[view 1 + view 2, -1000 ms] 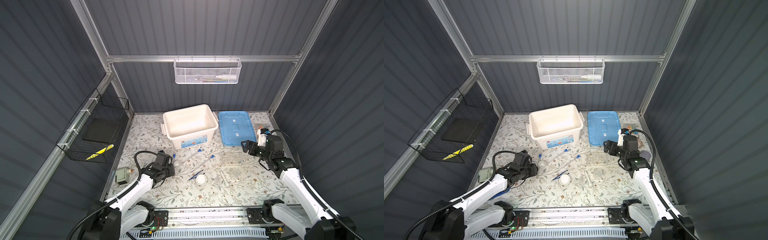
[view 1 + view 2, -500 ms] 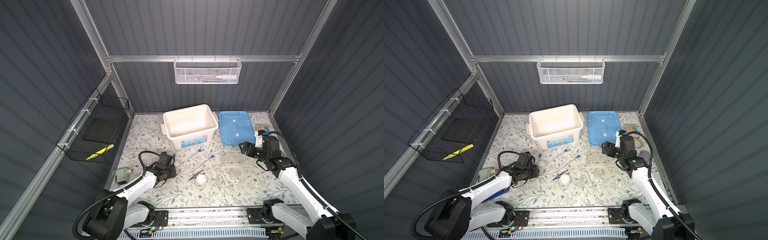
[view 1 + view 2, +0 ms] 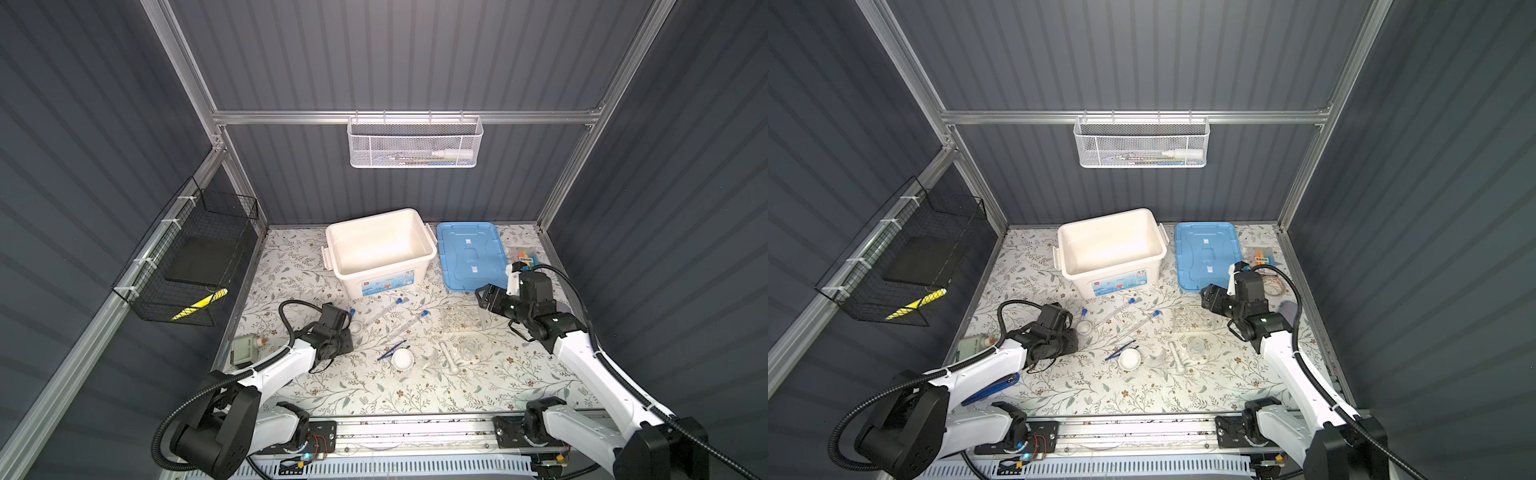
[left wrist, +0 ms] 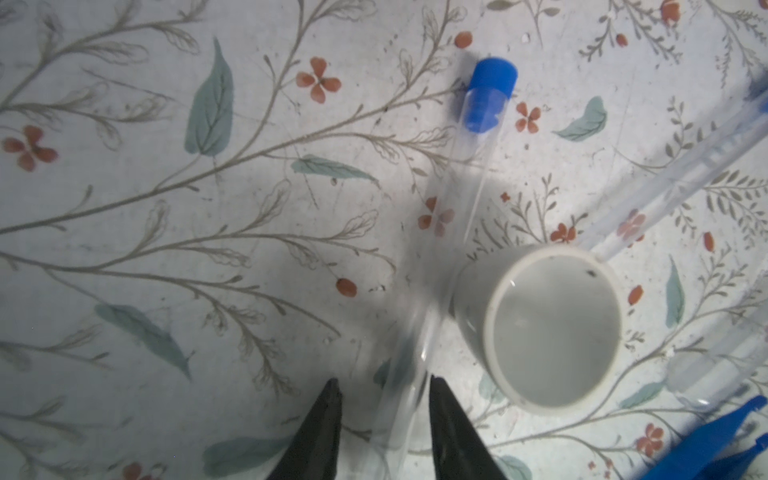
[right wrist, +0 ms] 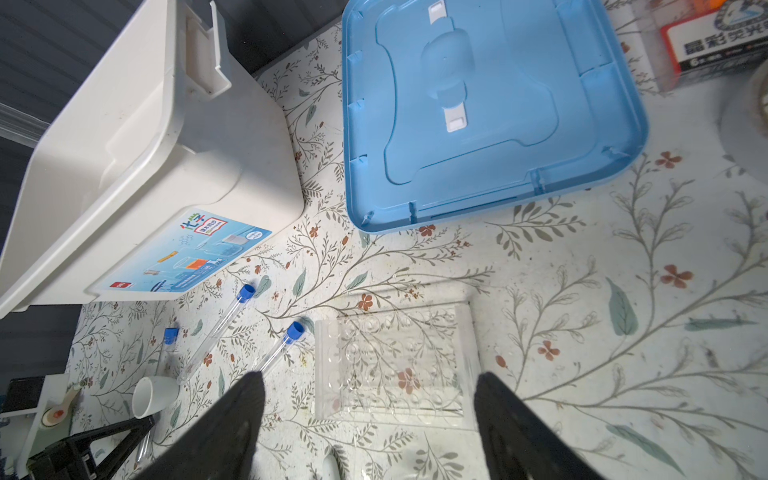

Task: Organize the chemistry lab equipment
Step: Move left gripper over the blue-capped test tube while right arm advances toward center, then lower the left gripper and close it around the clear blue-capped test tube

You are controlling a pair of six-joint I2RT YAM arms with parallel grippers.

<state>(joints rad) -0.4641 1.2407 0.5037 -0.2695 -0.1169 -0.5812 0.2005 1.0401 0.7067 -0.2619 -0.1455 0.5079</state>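
Observation:
My left gripper (image 4: 384,395) is low over the mat and open. A clear blue-capped test tube (image 4: 457,199) lies between its fingers, against one of them, with a thin gap at the other. A small white dish (image 4: 552,328) stands beside that tube. In both top views this gripper (image 3: 345,336) is left of centre. My right gripper (image 5: 370,376) hangs wide open over the clear tube rack (image 5: 395,365), holding nothing. Two more test tubes (image 3: 384,309) (image 3: 411,324), dark blue tweezers (image 3: 392,350), a second white dish (image 3: 402,358), a white pestle (image 3: 449,356) and small clear glassware (image 3: 468,347) lie mid-table.
An open white bin (image 3: 382,282) stands at the back, with its blue lid (image 3: 471,257) flat to its right. The marker pack (image 3: 524,255) and the grey cloth (image 3: 1289,309) lie by the right wall. A grey-green box (image 3: 245,349) sits at the left edge.
My right gripper has come forward and down over the tube rack, its jaws narrowing a little. My left gripper's jaws have narrowed around the test tube.

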